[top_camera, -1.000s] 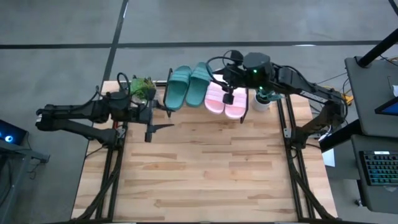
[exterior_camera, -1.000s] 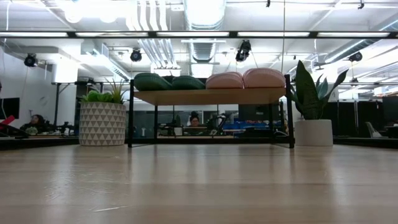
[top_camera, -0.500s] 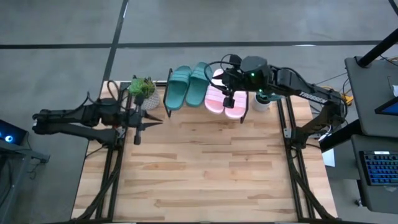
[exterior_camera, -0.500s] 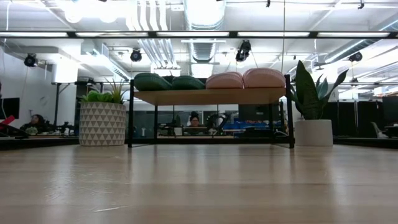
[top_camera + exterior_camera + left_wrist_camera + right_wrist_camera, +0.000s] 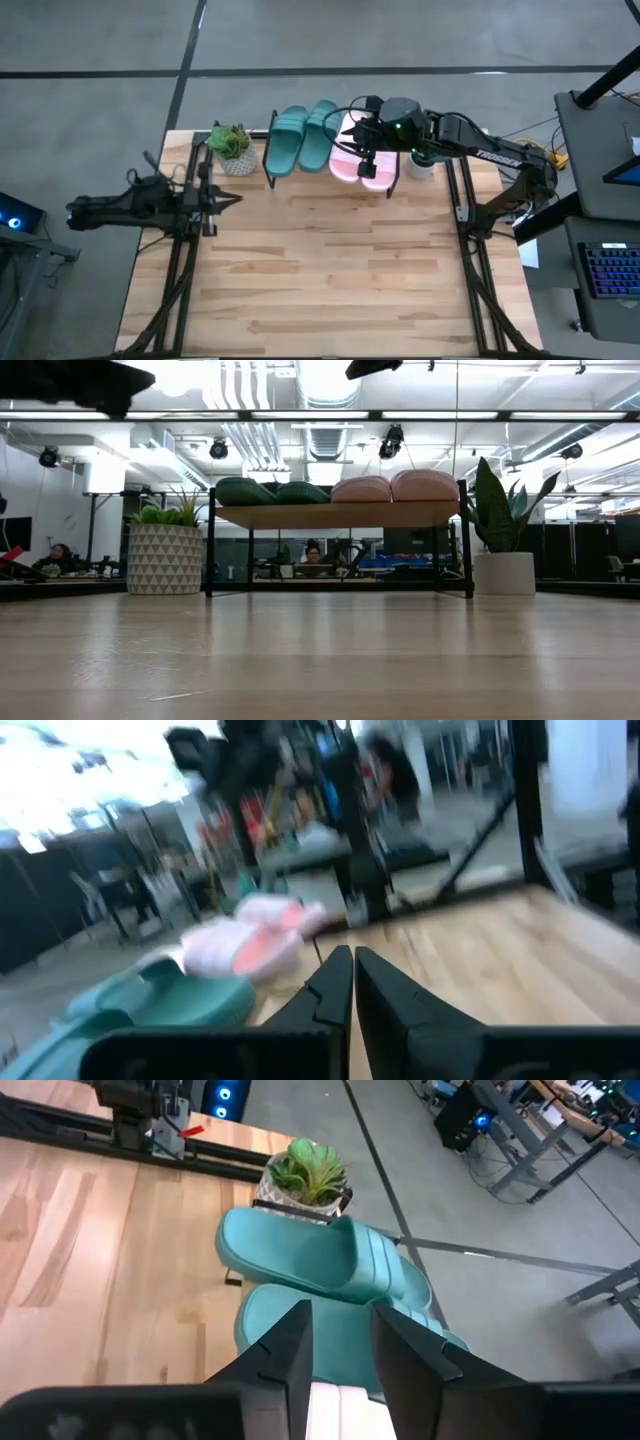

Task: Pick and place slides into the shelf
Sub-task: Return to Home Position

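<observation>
The near half of the counter (image 5: 320,280) carries nothing, so going back to rest looks like a matter of leaving cleanly, not of steering around things. The left pincer (image 5: 222,198) hangs over the counter's left edge about midway back, its fingers drawn together with only a sliver between them and nothing held. Its way home seems free if it keeps off the potted plant (image 5: 232,145) just beyond it. The right pincer (image 5: 366,160) needs more care. It hovers at the far edge, fingers apart and empty, directly above the pink slides (image 5: 345,165). It would do best to rise straight up first and only then swing back right, so that no finger catches a strap or nudges the shelf (image 5: 335,514). All four slides lie side by side on top of that shelf. The green slides (image 5: 300,138) are on the left, just beside the right pincer and well apart from the left one.
</observation>
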### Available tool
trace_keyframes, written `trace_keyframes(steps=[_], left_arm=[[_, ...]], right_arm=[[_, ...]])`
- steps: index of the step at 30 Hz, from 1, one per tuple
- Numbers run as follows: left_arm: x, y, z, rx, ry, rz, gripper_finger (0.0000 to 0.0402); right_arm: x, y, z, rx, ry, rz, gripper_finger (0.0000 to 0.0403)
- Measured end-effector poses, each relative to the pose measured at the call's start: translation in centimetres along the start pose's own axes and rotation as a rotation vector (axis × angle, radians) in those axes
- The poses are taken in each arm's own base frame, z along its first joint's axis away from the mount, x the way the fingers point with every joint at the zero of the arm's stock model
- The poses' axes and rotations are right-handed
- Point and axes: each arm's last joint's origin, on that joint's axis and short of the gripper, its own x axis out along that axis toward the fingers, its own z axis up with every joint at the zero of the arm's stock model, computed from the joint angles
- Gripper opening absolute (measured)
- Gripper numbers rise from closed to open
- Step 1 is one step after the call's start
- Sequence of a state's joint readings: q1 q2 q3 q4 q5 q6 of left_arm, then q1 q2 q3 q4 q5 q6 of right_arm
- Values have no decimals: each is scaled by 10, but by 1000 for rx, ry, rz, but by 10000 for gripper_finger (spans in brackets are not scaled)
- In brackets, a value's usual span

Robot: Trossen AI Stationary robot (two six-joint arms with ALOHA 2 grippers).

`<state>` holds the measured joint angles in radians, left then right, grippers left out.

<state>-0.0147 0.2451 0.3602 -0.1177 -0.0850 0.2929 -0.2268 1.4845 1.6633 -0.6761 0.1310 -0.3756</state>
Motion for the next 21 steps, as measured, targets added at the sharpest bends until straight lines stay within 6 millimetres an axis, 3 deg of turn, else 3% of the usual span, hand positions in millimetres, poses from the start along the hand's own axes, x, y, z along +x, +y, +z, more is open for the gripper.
trace_keyframes(steps=[5,12,17,21], left_arm=[[-10,-8,-29,-28,-100,29,0],[-4,-13,-45,-41,-112,30,0],[-1,-16,-53,-34,-90,25,0],[-4,-15,-50,-39,-123,34,0]], right_arm=[[3,2,-4,6,-11,-4,87],[-15,14,-9,29,-100,3,77],[-36,44,-28,11,-199,58,74],[-54,69,-57,23,-253,128,77]])
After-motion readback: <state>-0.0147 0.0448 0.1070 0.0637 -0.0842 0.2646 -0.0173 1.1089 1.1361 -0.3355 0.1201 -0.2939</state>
